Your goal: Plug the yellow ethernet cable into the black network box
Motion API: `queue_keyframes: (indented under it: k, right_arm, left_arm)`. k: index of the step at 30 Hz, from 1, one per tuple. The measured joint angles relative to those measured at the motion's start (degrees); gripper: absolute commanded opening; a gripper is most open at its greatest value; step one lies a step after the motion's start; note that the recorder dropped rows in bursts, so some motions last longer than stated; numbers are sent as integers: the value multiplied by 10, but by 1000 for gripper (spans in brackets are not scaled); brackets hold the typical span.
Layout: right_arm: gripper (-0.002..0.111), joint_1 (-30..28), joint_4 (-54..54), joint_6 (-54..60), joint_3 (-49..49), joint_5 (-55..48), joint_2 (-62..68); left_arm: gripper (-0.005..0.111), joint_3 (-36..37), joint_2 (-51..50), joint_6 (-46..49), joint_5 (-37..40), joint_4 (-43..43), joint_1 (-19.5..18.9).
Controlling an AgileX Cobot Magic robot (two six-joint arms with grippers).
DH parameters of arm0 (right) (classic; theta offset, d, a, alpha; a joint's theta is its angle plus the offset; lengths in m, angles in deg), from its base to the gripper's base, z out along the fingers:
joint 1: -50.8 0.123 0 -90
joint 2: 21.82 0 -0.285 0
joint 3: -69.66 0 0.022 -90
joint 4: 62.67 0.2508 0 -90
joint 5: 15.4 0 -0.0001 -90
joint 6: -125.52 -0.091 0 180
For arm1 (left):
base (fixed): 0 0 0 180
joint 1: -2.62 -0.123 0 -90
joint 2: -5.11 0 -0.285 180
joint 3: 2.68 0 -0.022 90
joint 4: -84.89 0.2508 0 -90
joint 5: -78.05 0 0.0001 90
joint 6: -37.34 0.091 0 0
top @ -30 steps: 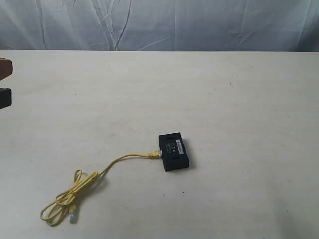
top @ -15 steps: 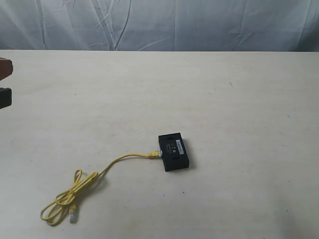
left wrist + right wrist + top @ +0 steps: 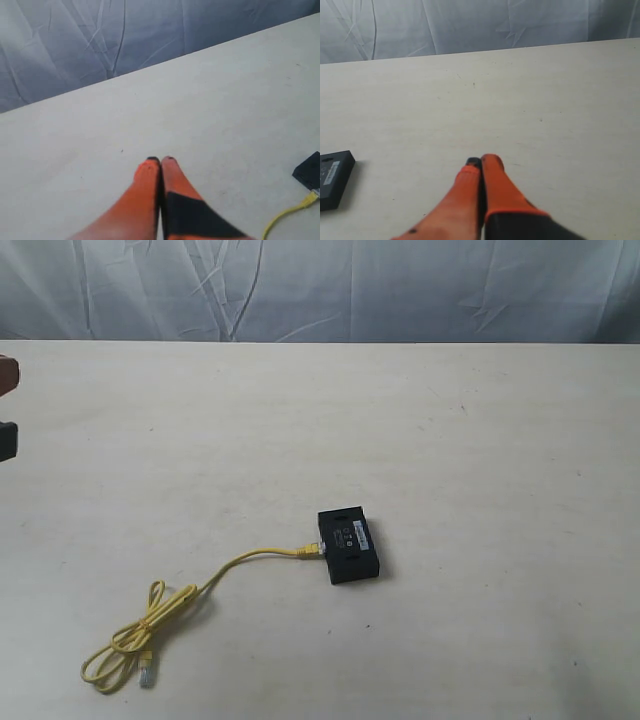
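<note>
The black network box (image 3: 349,544) lies flat on the table, a pale label on its top. The yellow ethernet cable (image 3: 240,562) runs from the box's left side, its plug (image 3: 311,549) sitting at the box's port, to a bundled loop (image 3: 130,640) near the front left with a free plug (image 3: 147,675). My left gripper (image 3: 160,160) is shut and empty, far left of the box; only its tip (image 3: 6,410) shows at the exterior view's left edge. The box's corner (image 3: 309,171) and cable (image 3: 285,216) show in the left wrist view. My right gripper (image 3: 481,161) is shut and empty, with the box (image 3: 332,179) off to its side.
A pale table (image 3: 450,440) spreads across the scene, backed by a wrinkled grey-blue cloth (image 3: 320,290). The right arm is outside the exterior view.
The left gripper has slid further out past the left edge of the exterior view. Box and cable have not moved.
</note>
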Motion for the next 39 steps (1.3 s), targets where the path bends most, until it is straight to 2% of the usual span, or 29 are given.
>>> queue_keyframes:
  k: [5, 10, 14, 17, 23, 31, 33, 39]
  right_arm:
    - [-1, 0, 0, 0, 0, 0, 0]
    - [-1, 0, 0, 0, 0, 0, 0]
    - [-1, 0, 0, 0, 0, 0, 0]
    - [-1, 0, 0, 0, 0, 1, 0]
    - [-1, 0, 0, 0, 0, 1, 0]
    - [-1, 0, 0, 0, 0, 1, 0]
    - [-1, 0, 0, 0, 0, 1, 0]
    - [-1, 0, 0, 0, 0, 1, 0]
  left_arm:
    - [0, 32, 56, 1, -5, 16, -31]
    - [0, 120, 167, 1, -14, 28, -88]
    - [0, 197, 249, 1, -59, 36, -118]
    - [0, 257, 314, 1, -91, 44, -120]
    - [0, 338, 425, 1, -97, 54, -120]
    - [0, 345, 450, 0, -66, 61, -120]
    - [0, 345, 450, -21, -65, 80, -120]
    - [0, 345, 450, -234, -64, 211, -124]
